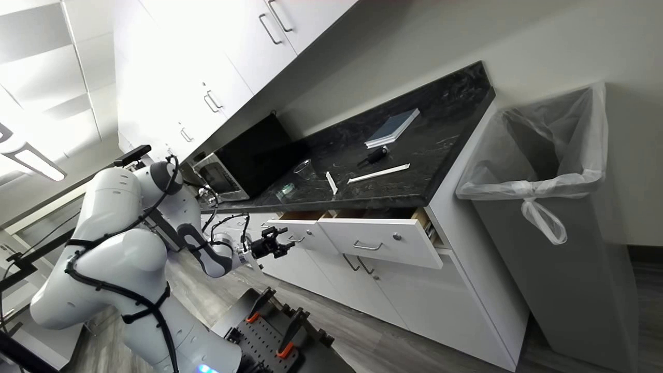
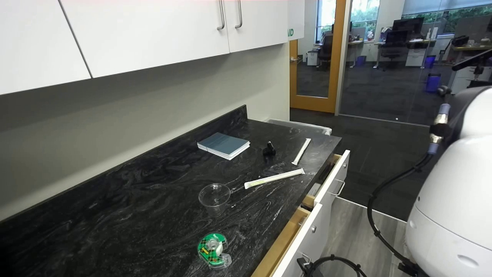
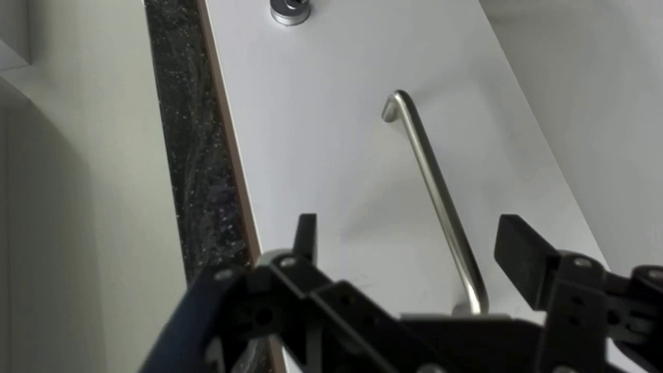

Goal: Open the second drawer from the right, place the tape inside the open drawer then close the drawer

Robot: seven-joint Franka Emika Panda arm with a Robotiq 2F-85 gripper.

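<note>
The second drawer from the right is partly open, with a flat white front and lock. In an exterior view its tan inner box shows behind the front. Its metal bar handle shows in the wrist view. The tape, in a green clear dispenser, lies on the counter beside this drawer; it shows faintly in an exterior view. My gripper is open and empty in front of this drawer. In the wrist view the handle appears between the gripper's fingers, untouched; depth is unclear.
The rightmost drawer is also partly open. On the dark counter are a clear cup, paper-wrapped sticks, a small black object and blue-covered books. A trash bin stands at the counter's end.
</note>
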